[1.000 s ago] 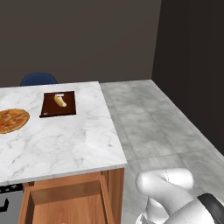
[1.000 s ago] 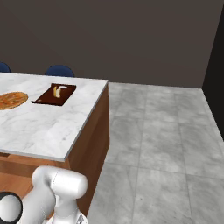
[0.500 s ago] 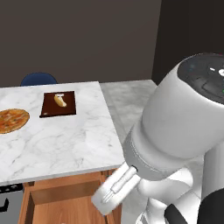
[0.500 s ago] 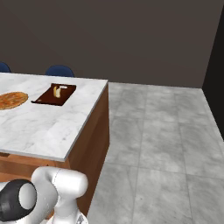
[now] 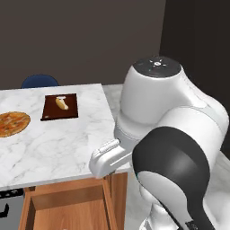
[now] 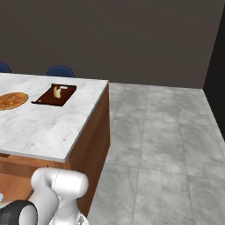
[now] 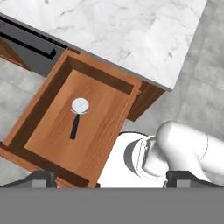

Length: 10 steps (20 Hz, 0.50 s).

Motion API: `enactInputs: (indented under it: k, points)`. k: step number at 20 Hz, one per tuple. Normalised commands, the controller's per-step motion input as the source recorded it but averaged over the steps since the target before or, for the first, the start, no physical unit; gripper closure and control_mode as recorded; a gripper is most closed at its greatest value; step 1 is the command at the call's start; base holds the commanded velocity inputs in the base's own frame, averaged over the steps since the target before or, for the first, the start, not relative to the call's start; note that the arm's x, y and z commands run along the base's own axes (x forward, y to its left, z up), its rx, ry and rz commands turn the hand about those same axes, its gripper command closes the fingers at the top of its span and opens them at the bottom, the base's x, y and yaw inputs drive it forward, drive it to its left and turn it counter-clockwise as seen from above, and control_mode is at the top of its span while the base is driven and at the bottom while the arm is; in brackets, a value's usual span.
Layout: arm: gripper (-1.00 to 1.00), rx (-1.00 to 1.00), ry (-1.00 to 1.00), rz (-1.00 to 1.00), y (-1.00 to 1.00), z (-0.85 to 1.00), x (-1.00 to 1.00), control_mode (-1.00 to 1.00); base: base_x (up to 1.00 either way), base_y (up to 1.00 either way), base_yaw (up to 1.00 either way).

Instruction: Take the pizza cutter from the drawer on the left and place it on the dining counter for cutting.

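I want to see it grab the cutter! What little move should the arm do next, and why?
Probably lower the open gripper straight down toward the cutter. The drawer is already pulled out, the cutter lies flat on its floor untouched, and the hand hangs well above it.

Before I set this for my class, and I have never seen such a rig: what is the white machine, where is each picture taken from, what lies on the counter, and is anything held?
The white machine is a robot arm on a driving base in a rendered kitchen. Two pictures come from cameras on the base, behind the arm to its left and right. The third looks down from the arm's hand.

On the dining counter lie a pizza and a dark cutting board with a pale bread piece on it.

The hand view shows the drawer pulled open, with the pizza cutter lying flat inside. The gripper is open above it and holds nothing.
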Motion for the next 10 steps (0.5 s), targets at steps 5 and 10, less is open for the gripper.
enactInputs:
  k: [5,10]
  points:
    - [-1.0,0.0,0.05,-0.13,0.08,-0.75,0.31,-1.0,0.0,0.0,0.0]
    - [-1.0,0.0,0.3,-0.07,0.17,-0.62,0.0,-1.0,0.0,0.0,0.0]
